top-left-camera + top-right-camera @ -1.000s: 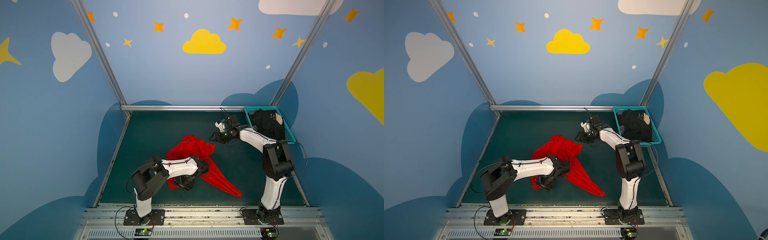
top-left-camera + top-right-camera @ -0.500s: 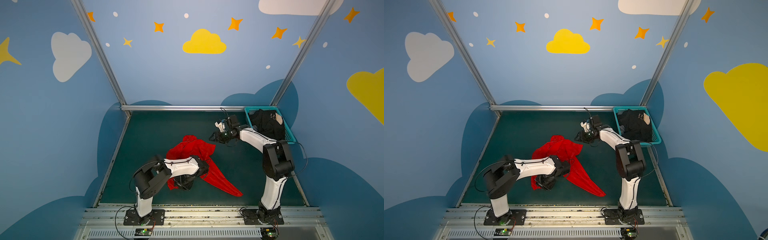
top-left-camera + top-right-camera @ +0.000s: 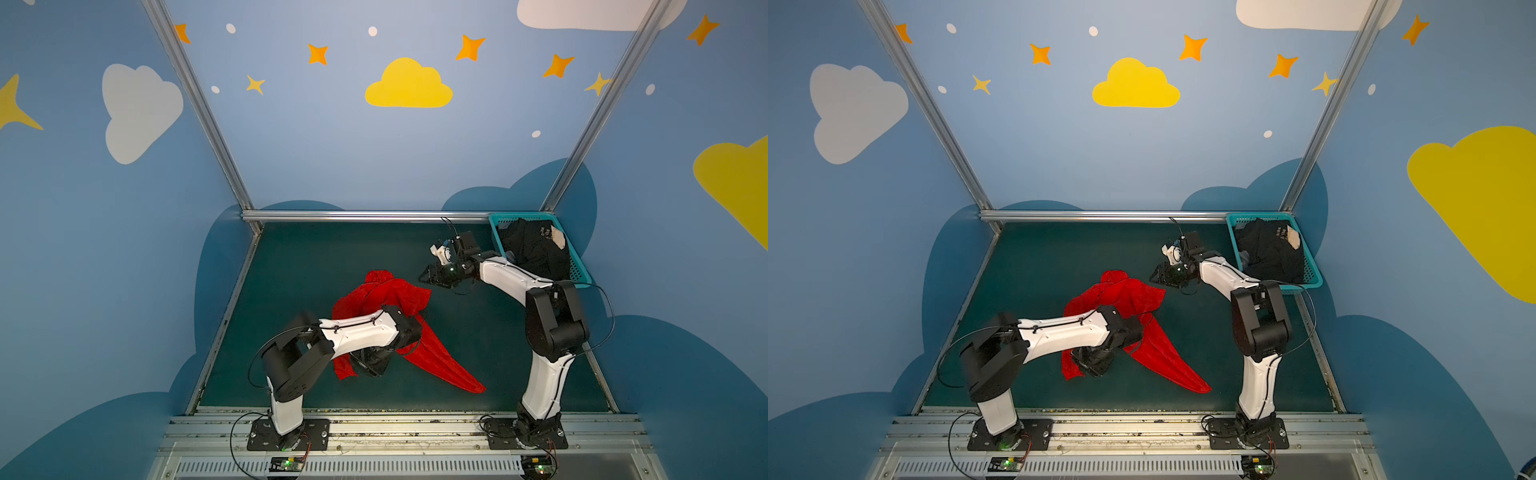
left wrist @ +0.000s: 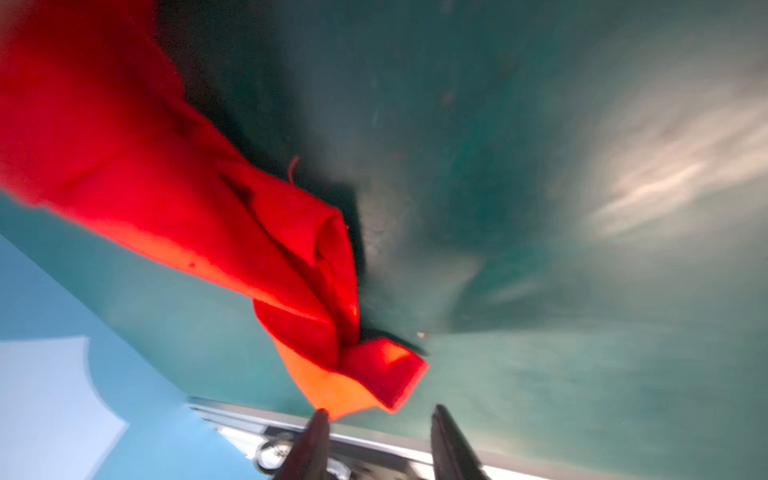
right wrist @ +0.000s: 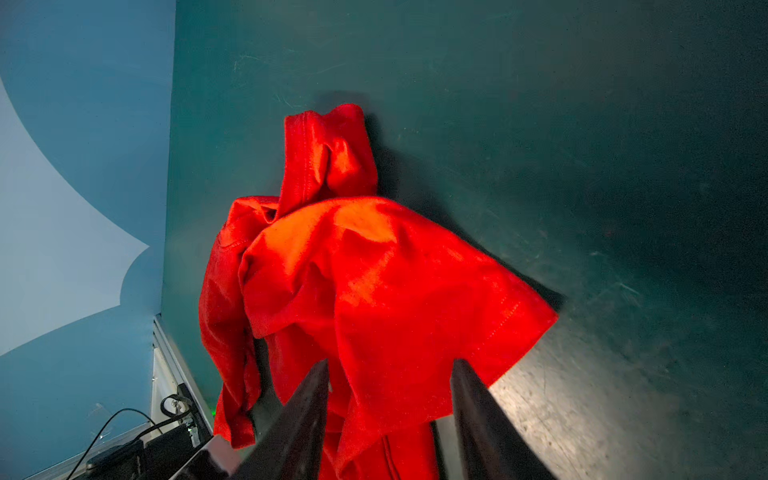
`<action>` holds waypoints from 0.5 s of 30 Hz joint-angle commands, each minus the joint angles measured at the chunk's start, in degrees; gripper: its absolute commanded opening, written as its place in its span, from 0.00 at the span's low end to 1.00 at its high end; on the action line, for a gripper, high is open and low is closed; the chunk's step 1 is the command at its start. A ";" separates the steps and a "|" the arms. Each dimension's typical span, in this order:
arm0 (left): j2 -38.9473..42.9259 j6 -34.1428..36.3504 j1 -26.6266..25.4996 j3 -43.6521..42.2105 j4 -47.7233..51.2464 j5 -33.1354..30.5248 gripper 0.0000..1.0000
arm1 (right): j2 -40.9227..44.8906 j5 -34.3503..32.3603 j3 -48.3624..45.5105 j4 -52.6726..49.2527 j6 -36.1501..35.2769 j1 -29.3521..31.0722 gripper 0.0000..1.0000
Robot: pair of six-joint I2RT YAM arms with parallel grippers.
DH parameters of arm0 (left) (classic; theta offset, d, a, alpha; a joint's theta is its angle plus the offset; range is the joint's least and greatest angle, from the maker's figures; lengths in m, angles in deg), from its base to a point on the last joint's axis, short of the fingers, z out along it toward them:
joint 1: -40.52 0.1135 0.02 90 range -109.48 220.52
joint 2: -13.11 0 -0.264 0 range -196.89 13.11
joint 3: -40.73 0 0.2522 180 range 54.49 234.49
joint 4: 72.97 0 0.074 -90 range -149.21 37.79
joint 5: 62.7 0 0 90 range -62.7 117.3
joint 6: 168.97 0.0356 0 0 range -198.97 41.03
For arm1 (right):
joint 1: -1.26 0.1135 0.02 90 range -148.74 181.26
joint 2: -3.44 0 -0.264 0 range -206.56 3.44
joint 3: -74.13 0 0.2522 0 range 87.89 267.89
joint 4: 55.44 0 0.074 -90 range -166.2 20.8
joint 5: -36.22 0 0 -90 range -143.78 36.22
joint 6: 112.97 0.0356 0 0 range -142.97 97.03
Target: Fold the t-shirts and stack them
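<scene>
Left gripper (image 4: 379, 415): largely hidden beneath the left arm (image 3: 357, 334) in both top views. In the wrist view its jaws stand spread with nothing between them. A blurred corner of the red t-shirt (image 3: 392, 293) lies just beyond the tips; contact cannot be determined.

The shirt lies crumpled at the centre of the green mat (image 3: 311, 266), with a tail running toward 5 o'clock and its middle covered by the arm.

Right gripper (image 5: 390, 365): jaws spread and empty, near the shirt's 2 o'clock edge.

Black t-shirts (image 3: 534, 257) fill the teal basket (image 3: 495, 232) at the mat's 1 o'clock corner; their count is indeterminate.
</scene>
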 commanded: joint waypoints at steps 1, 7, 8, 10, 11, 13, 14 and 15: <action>0.14 5.70 -1.47 1.59 3.61 0.29 0.48 | 2.31 0.79 -0.81 0.68 0.13 -0.20 0.50; -1.36 8.87 -2.29 3.43 4.88 0.70 0.47 | 2.69 1.10 -1.41 1.01 0.12 -0.30 0.50; -1.78 8.53 -1.99 3.74 5.40 0.40 0.50 | 2.84 1.06 -1.50 1.06 0.09 -0.31 0.50; -2.50 7.47 -1.42 4.18 6.01 0.85 0.51 | 2.98 1.05 -1.80 1.27 0.08 -0.42 0.50; -2.65 6.62 -1.29 4.07 5.86 0.94 0.51 | 3.04 1.14 -1.80 1.31 0.12 -0.45 0.50; -2.35 4.80 -1.19 3.12 4.33 1.12 0.52 | 3.07 1.22 -1.98 1.47 0.26 -0.53 0.50; -2.30 3.63 -1.07 2.45 3.40 1.08 0.52 | 3.07 1.27 -2.05 1.56 0.38 -0.56 0.50; -2.16 2.36 -1.04 1.83 2.38 1.12 0.53 | 3.08 1.38 -2.10 1.59 0.48 -0.56 0.49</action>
